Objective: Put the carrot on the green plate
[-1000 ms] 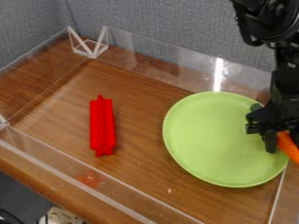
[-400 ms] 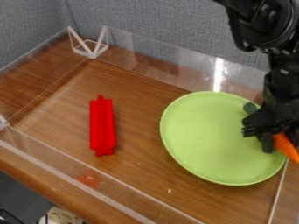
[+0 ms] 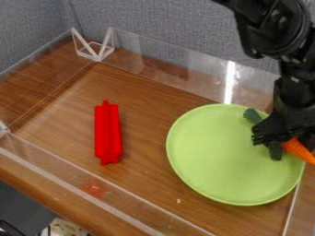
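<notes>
The green plate [image 3: 222,157] lies flat on the wooden table at the right. My gripper [image 3: 281,135] points steeply down over the plate's right rim. Its dark fingers are closed around the stem end of the carrot [image 3: 300,151]. The carrot's orange body sticks out to the lower right, low over the rim. Its dark green stem tip [image 3: 253,116] shows at the gripper's upper left. I cannot tell whether the carrot touches the plate.
A red ridged oblong block [image 3: 109,132] lies on the table left of the plate. A clear plastic wall [image 3: 185,69] rings the table. A white wire stand [image 3: 92,43] sits in the back left corner.
The plate has slid slightly toward the front left. The gripper has rolled a little in place, and the carrot's green stem tip now shows more at its upper left.
</notes>
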Controlling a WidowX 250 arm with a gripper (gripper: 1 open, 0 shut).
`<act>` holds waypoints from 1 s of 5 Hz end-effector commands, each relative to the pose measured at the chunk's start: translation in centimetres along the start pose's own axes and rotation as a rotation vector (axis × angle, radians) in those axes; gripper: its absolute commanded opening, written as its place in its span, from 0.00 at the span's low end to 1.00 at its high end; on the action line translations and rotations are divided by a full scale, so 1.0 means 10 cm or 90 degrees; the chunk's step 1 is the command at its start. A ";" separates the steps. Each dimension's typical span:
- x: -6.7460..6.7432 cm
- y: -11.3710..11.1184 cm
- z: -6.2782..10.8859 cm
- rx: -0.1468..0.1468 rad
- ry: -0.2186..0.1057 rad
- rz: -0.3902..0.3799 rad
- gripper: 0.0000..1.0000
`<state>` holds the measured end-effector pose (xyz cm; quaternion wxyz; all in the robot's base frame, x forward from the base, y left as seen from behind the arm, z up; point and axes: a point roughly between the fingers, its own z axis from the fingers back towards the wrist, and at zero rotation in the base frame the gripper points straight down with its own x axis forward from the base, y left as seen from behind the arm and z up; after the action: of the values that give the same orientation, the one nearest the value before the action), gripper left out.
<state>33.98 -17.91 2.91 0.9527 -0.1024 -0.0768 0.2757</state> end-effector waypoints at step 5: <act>0.04 -0.09 0.76 -0.007 0.006 -0.103 1.00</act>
<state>32.78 -16.52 7.53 0.9739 -0.0774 -0.0478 0.2080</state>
